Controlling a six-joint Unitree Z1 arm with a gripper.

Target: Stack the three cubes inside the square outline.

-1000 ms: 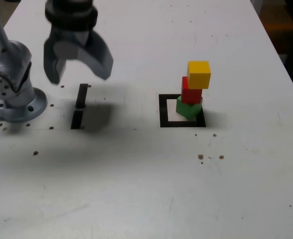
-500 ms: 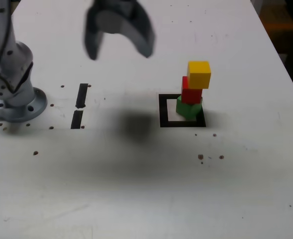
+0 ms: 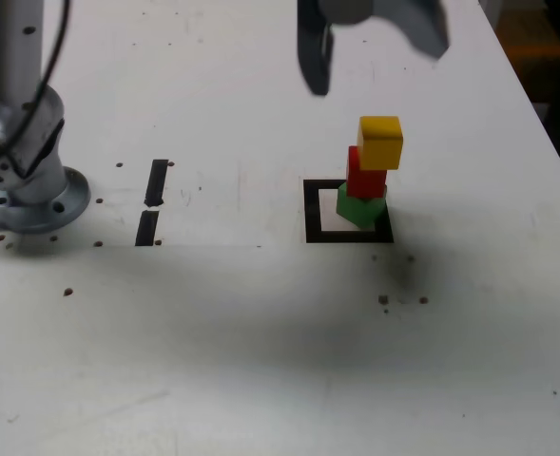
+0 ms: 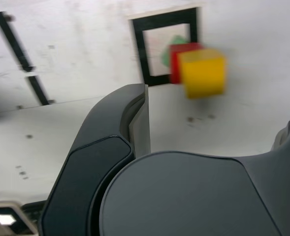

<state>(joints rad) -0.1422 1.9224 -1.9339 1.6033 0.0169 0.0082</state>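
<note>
The claw point(image 3: 382, 71) hangs spread wide in the exterior view, released, with nothing between its fingers, its fingertips pointing down near the top edge. In the wrist view its two sides also stand well apart, and nothing is gripped. Nearest to it, in the exterior view, is the yellow cube point(image 3: 380, 143), the top one of a stack, set at a slight turn. Directly under it, touching, sits the red cube point(image 3: 365, 178), partly covered by the yellow one. The red cube rests on the green cube point(image 3: 360, 207), which is turned so that a corner faces the exterior view's camera. The green cube stands inside the square outline point(image 3: 314, 211), toward the exterior view's right side of the frame, with white showing beside it. Farther out, toward the exterior view's left, two short black tape strips point(image 3: 157, 182) lie end to end on the white table point(image 3: 260, 351). Beyond them, at the exterior view's left edge, stands the arm's grey base point(image 3: 40, 209), with a dark cable point(image 3: 48, 80) running in front of the arm.
</note>
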